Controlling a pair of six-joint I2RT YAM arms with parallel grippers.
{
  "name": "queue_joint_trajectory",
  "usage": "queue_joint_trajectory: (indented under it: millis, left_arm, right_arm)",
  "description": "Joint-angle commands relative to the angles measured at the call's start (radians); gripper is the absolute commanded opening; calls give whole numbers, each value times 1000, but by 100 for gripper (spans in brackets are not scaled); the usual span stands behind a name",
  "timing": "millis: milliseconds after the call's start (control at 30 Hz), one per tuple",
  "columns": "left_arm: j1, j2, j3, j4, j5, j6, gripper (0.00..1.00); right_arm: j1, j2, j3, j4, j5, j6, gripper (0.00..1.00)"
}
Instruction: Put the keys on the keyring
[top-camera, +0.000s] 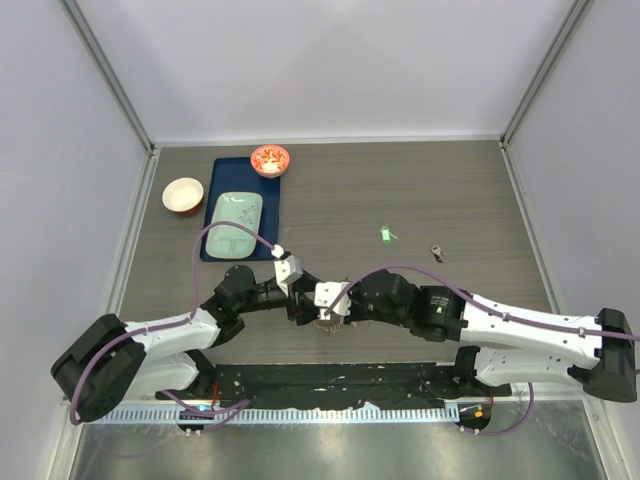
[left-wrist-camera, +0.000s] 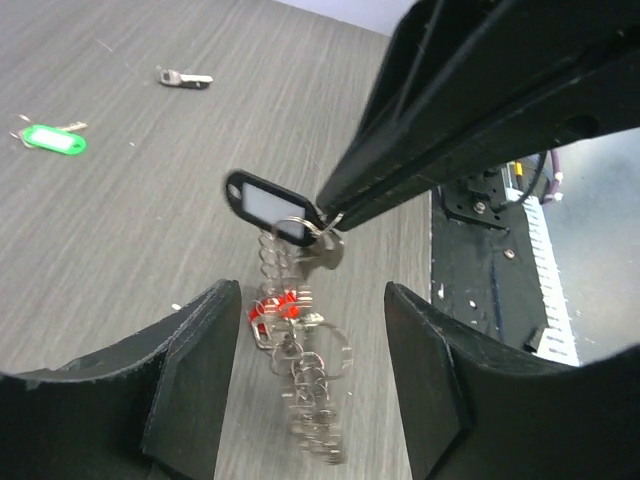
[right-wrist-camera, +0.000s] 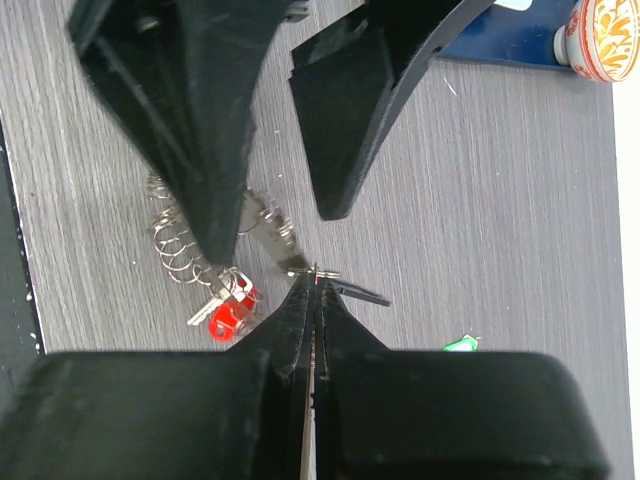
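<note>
Right tool (right-wrist-camera: 315, 280) pinched together on the coiled keyring (left-wrist-camera: 305, 385), black-tagged key (left-wrist-camera: 268, 205) and red key (left-wrist-camera: 272, 306) hanging with it, left tool (left-wrist-camera: 312, 300) apart around them, grey wood-grain table (top-camera: 420, 180), pale walls (top-camera: 320, 60), green key (top-camera: 385, 234) and dark key (top-camera: 437, 252) lying loose, blue tray (top-camera: 222, 170) carrying pale green dish (top-camera: 235, 220) and red-patterned bowl (top-camera: 270, 160), white bowl (top-camera: 183, 195) beside it

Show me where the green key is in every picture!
Top external: the green key lies right of centre on the table.
Left wrist: far left, upper part.
Right wrist: only a green sliver peeks out at lower right, behind the right gripper.
Shared landmark: the keyring, seen in all three.
</note>
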Motion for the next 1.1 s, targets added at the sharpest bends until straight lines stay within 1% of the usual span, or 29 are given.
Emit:
queue_joint_trajectory:
  millis: [0,167,233,267,300,433,667,733,767,800,833,867,900,933,967,1000,1067]
  left_arm:
    - [-21,8,-21,61,16,-6,64]
    - [-46,51,-16,61,-32,17,67]
    - [-54,69,-14,61,-76,27,67]
    - [-54,75,-14,60,-91,32,66]
    - [-55,78,-16,57,-143,37,64]
    - [-58,92,-11,31,-231,63,63]
    - [-63,117,13,-2,-231,81,64]
    - [-63,115,18,-2,-202,75,62]
    - [-63,115,19,-2,-193,72,60]
    - [-63,111,27,-2,-185,69,49]
    - [-63,106,28,-2,-182,69,40]
    - [-64,100,27,-2,-191,69,30]
    - [-63,92,22,-2,-205,73,10]
    - [-64,69,19,-18,-219,89,3]
    - [-64,51,22,-37,-258,104,0]
    - [-64,33,25,-64,-282,124,0]
    - [-64,-39,47,-174,-335,199,0]
  right_arm:
    - [2,23,20,90,29,56,1]
    - [1,45,35,98,7,76,1]
    - [2,40,37,96,3,88,1]
    - [2,36,35,96,0,92,1]
    - [2,29,31,96,-4,99,1]
    - [2,-17,14,111,-22,108,1]
    - [2,-43,-4,118,-8,93,1]
    - [2,-44,-9,119,-7,93,1]
    - [2,-47,-11,119,-10,95,1]
    - [2,-49,-14,119,-10,95,1]
    - [2,-53,-15,119,-11,96,1]
    - [2,-58,-17,121,-11,101,1]
    - [2,-63,-20,121,-14,105,1]
    - [2,-70,-21,118,-17,110,1]
    - [2,-78,-23,113,-20,116,1]
    - [2,-83,-26,110,-19,130,1]
    - [2,-95,-24,87,-20,150,1]
